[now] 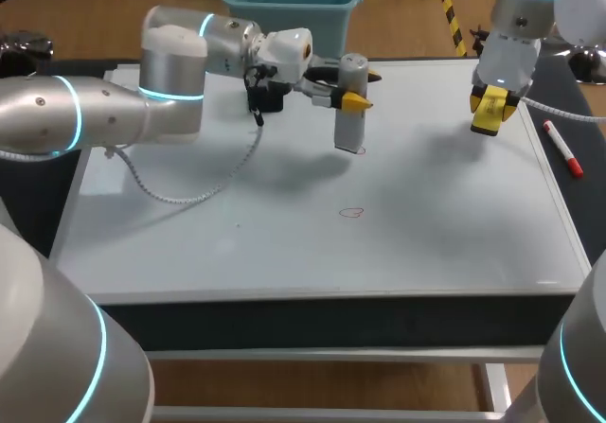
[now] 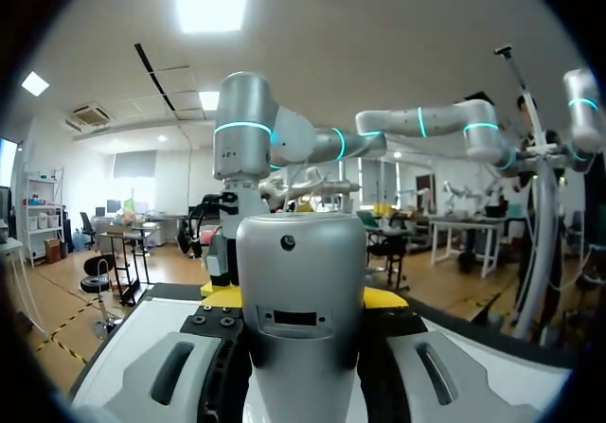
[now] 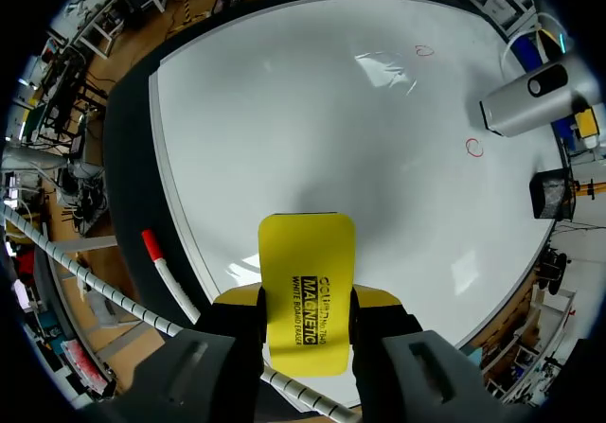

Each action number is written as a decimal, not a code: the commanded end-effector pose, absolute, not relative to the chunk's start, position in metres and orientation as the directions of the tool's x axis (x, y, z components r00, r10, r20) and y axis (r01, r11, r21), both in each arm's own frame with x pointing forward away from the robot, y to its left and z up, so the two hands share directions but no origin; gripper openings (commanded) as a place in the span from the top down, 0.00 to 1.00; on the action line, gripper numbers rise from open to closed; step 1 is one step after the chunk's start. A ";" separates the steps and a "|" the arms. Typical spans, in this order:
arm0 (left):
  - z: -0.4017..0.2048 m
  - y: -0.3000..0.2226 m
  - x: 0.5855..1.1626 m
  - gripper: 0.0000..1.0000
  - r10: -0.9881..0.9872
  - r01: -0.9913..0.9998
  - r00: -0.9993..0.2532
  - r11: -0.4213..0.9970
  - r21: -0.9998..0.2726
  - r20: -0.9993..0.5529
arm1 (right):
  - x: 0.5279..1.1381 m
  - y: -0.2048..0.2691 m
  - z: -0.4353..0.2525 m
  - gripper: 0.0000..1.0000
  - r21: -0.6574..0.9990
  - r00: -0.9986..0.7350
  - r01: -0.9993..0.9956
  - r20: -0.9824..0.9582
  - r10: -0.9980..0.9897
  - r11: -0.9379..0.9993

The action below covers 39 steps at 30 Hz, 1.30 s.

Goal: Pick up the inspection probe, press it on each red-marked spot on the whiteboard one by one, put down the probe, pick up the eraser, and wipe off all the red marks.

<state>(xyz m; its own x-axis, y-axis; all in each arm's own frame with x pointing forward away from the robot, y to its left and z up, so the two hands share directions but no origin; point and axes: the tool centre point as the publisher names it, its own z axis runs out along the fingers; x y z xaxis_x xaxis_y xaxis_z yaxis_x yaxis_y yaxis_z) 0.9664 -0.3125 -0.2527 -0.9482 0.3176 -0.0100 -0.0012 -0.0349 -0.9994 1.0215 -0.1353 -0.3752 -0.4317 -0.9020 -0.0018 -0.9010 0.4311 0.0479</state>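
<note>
Broad white whiteboard (image 1: 284,253) across the table (image 1: 331,314), glossy, with two small red rings drawn on it: far red mark (image 1: 360,149) toward the middle, near red mark (image 1: 351,212) closer to the front edge.

Over the far middle of the board, on the arm reaching in from the left: left gripper (image 1: 348,99), clamped on the inspection probe (image 1: 350,125), a grey cylinder pinched from both sides between the yellow tips. Stands upright, lower end down at the board, just left of the far red mark; cannot tell whether the end actually touches the surface. From the left wrist, fills the whole gap between the fingers, grey body rising straight ahead.

Toward the far right corner of the board: right gripper (image 1: 492,111), closed on the eraser (image 3: 308,253), a flat yellow block sticking out ahead of the fingertips. Hangs clear of the surface, shadow cast on the white below, well apart from both marks and from the probe.

On the dark strip right of the whiteboard: marker pen (image 1: 561,149), white with a red cap, lying flat, just near of the right gripper and apart from it.
</note>
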 end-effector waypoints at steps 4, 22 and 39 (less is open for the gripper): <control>-0.263 -0.322 0.978 1.00 0.337 -0.016 -0.941 -0.043 -0.999 0.000 | 1.022 -0.136 -0.375 1.00 0.047 -0.430 -0.902 0.000 -0.903 0.429; -0.276 -0.326 0.986 1.00 0.334 -0.020 -0.942 -0.057 -0.998 0.000 | 1.022 -0.136 -0.375 1.00 0.047 -0.430 -0.902 0.000 -0.903 0.429; -0.285 -0.327 0.988 1.00 0.332 -0.040 -0.943 -0.043 -0.998 0.024 | 1.022 -0.136 -0.375 1.00 0.047 -0.430 -0.902 0.000 -0.903 0.429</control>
